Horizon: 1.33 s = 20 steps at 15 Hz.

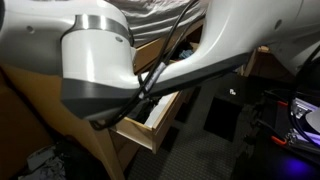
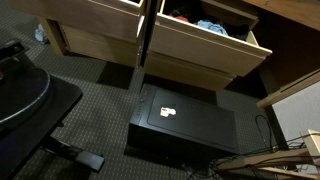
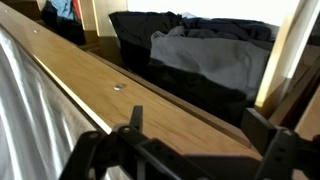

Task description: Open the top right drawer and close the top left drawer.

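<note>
Top left drawer: we see the top left drawer (image 3: 100, 80) pulled out and full of dark clothes (image 3: 200, 55). The top right drawer (image 2: 205, 45) beside it also stands out.
Handling: we judge it heavy and stiff, with a smooth front where no handle shows.
Hold: we would push flat on the middle of the front panel.
Gripper: the gripper (image 3: 200, 145) hangs over the wooden side rail, fingers spread and pinching nothing.
Views: the wrist view shows the dark clothes. An exterior view alone shows both fronts and the black box (image 2: 180, 120).
</note>
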{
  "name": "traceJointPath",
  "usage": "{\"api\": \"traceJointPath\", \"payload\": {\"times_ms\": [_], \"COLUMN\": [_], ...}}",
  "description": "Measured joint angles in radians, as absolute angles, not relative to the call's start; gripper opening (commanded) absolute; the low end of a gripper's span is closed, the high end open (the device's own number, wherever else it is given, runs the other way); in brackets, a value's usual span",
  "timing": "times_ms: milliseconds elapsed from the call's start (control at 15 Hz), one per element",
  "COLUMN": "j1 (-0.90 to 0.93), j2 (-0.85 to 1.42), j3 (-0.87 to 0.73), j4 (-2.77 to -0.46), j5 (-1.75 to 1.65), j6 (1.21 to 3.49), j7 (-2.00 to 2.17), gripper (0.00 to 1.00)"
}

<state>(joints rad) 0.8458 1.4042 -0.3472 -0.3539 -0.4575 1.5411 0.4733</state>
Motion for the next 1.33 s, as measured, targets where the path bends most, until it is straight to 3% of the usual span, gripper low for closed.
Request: {"api": "traceJointPath", "payload": {"times_ms": [267,733,1333], "j1": [0.786,0.825,0.673], "j2": [1.342,1.285,1.283], "j3": [-0.323,-0.277,-0.378], "j4": [-0.352,-0.354,-0.356], "j5": [-0.410,-0.397,-0.457], "j6": [1.446,1.541,1.252], "j7": [0.553,0.559,0.753], "gripper": [1.00,1.00,1.00]}}
